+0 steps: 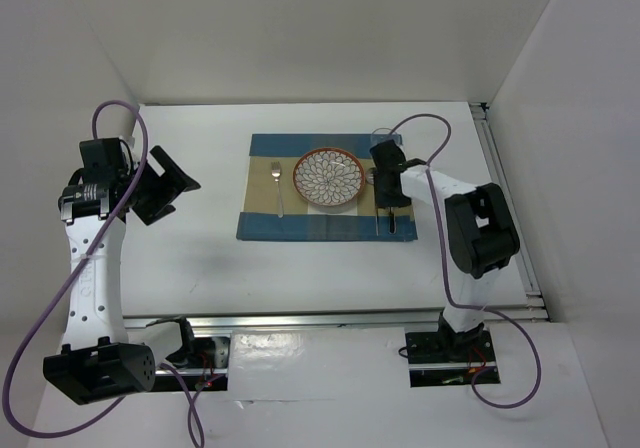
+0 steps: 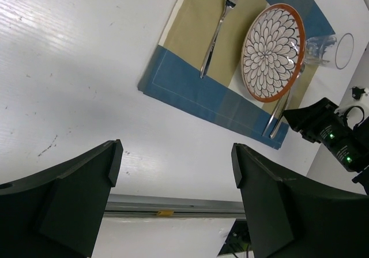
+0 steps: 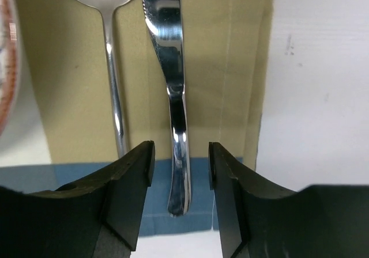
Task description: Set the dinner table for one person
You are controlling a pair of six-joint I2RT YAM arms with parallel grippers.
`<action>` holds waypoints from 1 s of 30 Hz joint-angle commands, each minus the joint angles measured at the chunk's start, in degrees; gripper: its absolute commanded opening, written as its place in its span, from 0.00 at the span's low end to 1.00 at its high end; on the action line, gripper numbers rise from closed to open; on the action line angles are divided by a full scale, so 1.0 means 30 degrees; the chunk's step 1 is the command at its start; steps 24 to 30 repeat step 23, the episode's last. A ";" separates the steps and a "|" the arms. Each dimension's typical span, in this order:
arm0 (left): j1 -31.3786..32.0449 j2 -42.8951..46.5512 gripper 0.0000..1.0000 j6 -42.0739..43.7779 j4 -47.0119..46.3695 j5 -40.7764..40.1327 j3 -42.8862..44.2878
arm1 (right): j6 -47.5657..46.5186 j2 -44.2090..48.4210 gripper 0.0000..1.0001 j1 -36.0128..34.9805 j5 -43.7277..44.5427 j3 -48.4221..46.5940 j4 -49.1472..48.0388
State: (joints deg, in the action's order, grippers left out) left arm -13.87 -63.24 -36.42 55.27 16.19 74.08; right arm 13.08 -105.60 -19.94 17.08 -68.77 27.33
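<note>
1. The left gripper (image 1: 168, 188) hovers over the 9 o'clock end of the dinner table (image 1: 200, 258), jaws wide apart and empty.
2. The dinner table lies flat beneath everything, long axis running 9 to 3 o'clock, metal rail (image 1: 330, 318) along its 6 o'clock edge.
3. The placemat (image 1: 262, 223) carries fork (image 1: 278, 188), plate (image 1: 328, 177), spoon (image 3: 112, 85) and knife (image 3: 173, 68); a glass (image 2: 323, 50) sits at the plate's 1 o'clock.
4. The right gripper (image 3: 180, 151) straddles the knife handle, jaws parted, gaps either side.

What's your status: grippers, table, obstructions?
Left gripper open, empty. Right gripper open astride knife on placemat. Dinner table holds plate, fork, spoon, glass. Nothing obstructing.
</note>
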 commanded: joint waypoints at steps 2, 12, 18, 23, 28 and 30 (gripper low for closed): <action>-0.0094 0.0251 0.95 -0.0075 -0.0900 0.0933 -0.0320 | 0.1497 0.2820 0.54 0.0318 0.0867 -0.1507 0.1843; -0.0094 -0.0068 0.95 0.0862 -0.0759 0.0411 0.0205 | 0.5542 1.0381 1.00 0.4184 -0.0505 0.0919 0.4014; 0.0082 -0.0276 0.95 0.0892 -0.0726 0.0142 0.0328 | 0.6391 1.3164 1.00 0.5855 -0.0887 0.2444 0.4483; 0.0082 -0.0452 0.95 0.0686 -0.1254 0.0318 0.0061 | 0.5662 1.4398 1.00 0.6238 -0.0713 0.2796 0.5069; 0.0082 -0.0452 0.95 0.0686 -0.1254 0.0318 0.0061 | 0.5662 1.4398 1.00 0.6238 -0.0713 0.2796 0.5069; 0.0082 -0.0452 0.95 0.0686 -0.1254 0.0318 0.0061 | 0.5662 1.4398 1.00 0.6238 -0.0713 0.2796 0.5069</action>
